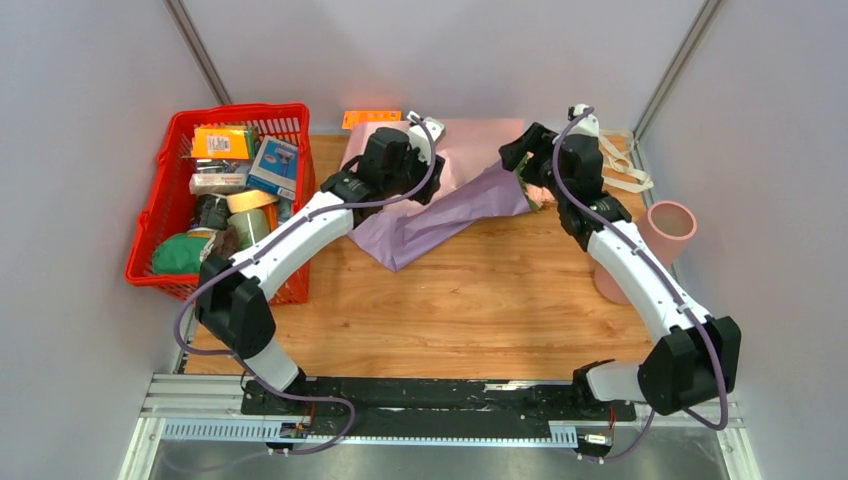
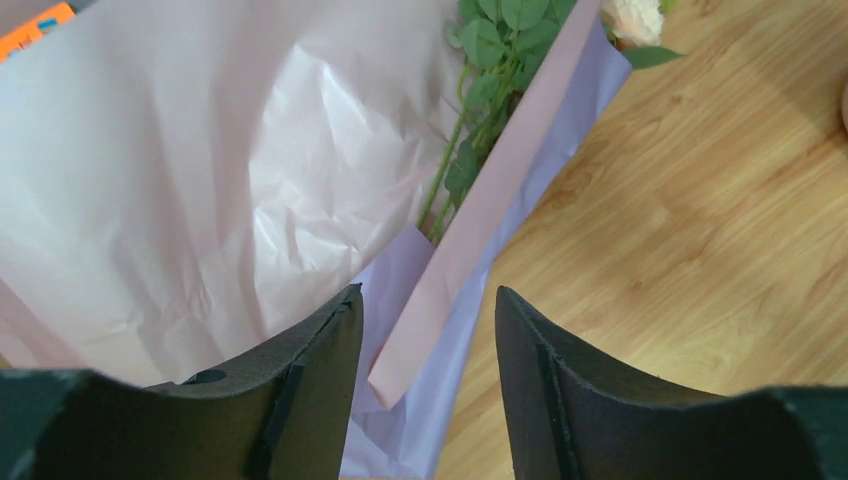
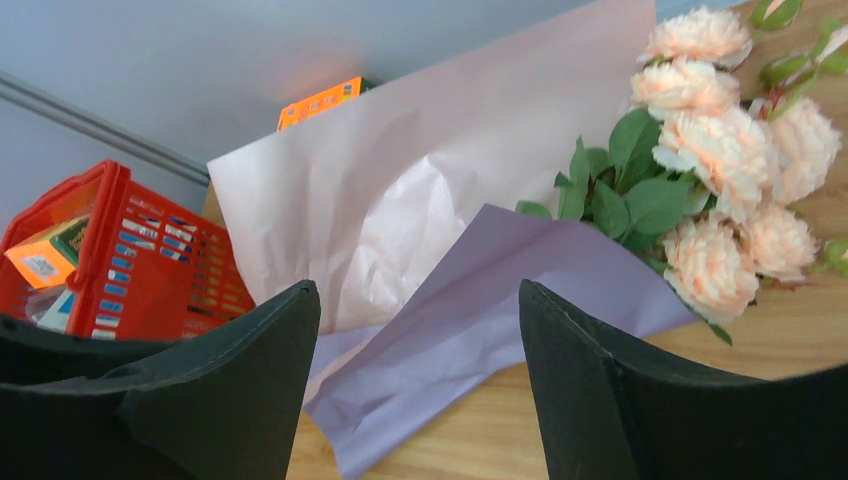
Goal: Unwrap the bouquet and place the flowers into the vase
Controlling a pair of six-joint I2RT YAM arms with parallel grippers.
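Now, with left fingers (image 2: 300, 400) and right fingers (image 3: 620, 400) both spread, holding nothing, pinch the folded paper edge (image 2: 480, 220) and peel it slowly off the rose stems (image 2: 445, 170).

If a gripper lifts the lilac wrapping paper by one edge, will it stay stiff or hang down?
The thin lilac paper sheet is creased and folded over, so it will probably sag, not stay flat. It looks light and may slide on the smooth wooden table. The peach-pink roses lie partly inside it, so pulling might drag them.
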